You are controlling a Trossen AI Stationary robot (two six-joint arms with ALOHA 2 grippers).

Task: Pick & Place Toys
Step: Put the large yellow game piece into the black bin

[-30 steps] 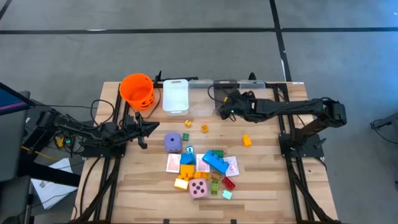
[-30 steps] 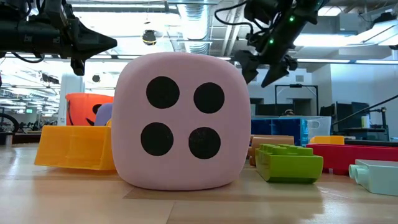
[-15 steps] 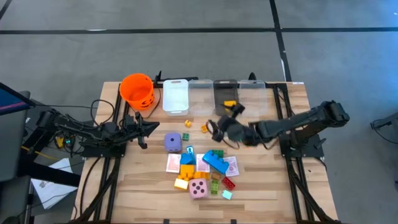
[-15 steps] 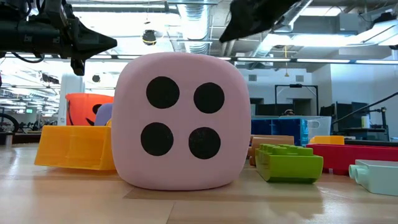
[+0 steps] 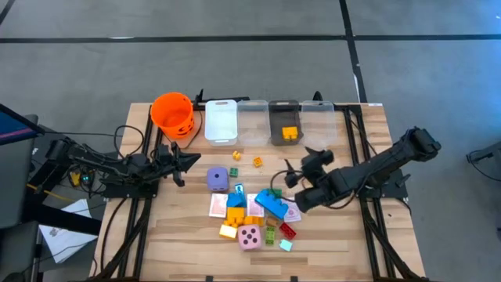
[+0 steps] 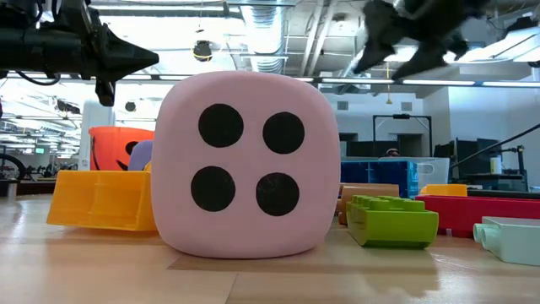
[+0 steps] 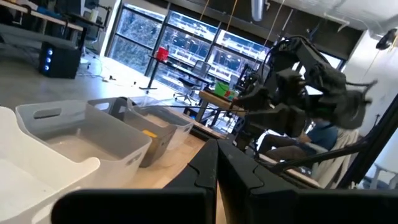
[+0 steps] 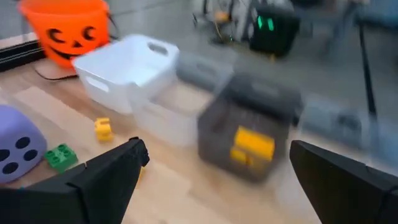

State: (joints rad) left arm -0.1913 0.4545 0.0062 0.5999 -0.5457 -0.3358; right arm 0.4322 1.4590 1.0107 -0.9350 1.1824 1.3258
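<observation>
Wooden worktop (image 5: 329,235): right claw (image 5: 291,174), released, has left a yellow plastic brick (image 5: 290,133) in the dark far-edge bin (image 5: 283,106); left claw (image 5: 190,160) waits clenched.

Wooden table (image 5: 337,243) – orange bucket (image 5: 172,113), bins (image 5: 221,120) (far edge) – bricks (image 5: 272,204), dice (image 5: 218,179), cards (image 5: 291,209) mid-table.

Toys clustered near the table's front edge

The pink dotted die (image 5: 250,238) sits frontmost, bricks (image 5: 271,204) and pink-backed cards (image 5: 218,205) around it; the purple die (image 5: 218,179) lies toward the centre; one yellow brick (image 5: 290,133) rests in a bin.
</observation>
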